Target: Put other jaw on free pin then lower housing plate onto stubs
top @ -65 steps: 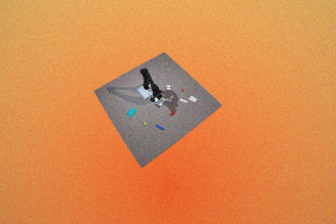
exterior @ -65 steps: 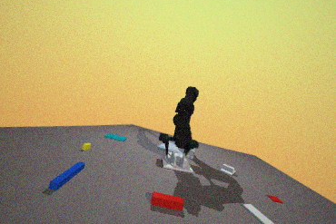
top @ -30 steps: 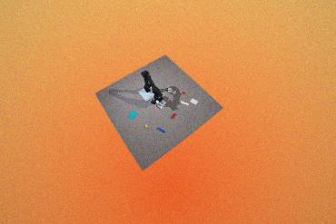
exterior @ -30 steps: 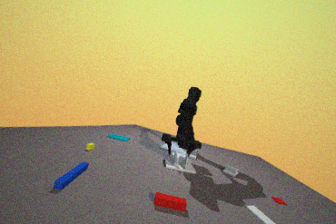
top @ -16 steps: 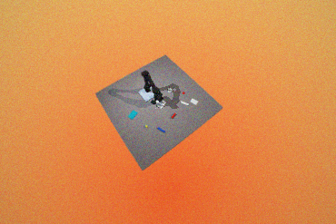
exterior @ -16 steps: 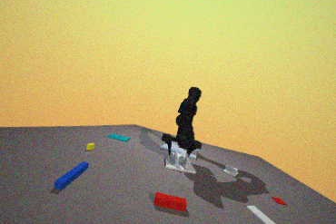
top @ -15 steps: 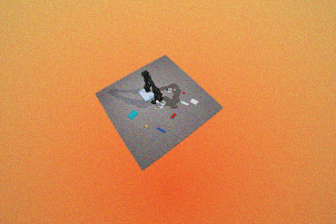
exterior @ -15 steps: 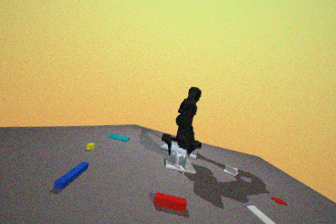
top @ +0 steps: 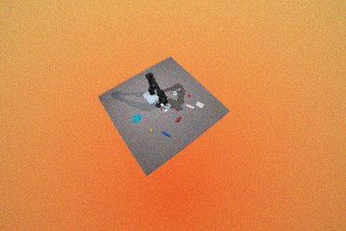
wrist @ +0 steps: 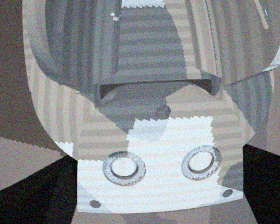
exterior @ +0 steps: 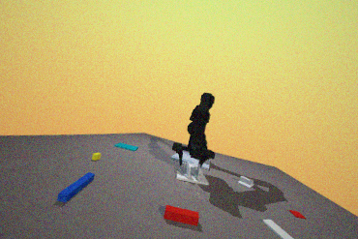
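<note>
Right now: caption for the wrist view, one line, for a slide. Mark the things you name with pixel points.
Pale plate (wrist: 156, 195) with two ringed round features (wrist: 124, 168) (wrist: 201, 162), black pincer fingers on either side.

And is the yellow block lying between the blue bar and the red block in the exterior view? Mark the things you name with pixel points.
No, the yellow block (top: 151, 130) (exterior: 96, 156) lies beyond the blue bar (top: 166, 134) (exterior: 75, 188).

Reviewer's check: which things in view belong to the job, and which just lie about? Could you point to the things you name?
Job:
- pale ring-marked plate assembly (top: 165, 108) (exterior: 193, 180) (wrist: 161, 197)
- black gripper (top: 163, 106) (exterior: 192, 164) (wrist: 159, 157)

Lying about:
- long blue bar (top: 166, 134) (exterior: 76, 187)
- red block (top: 179, 120) (exterior: 181, 215)
- small yellow block (top: 151, 130) (exterior: 96, 156)
- flat teal slab (top: 136, 118) (exterior: 127, 147)
</note>
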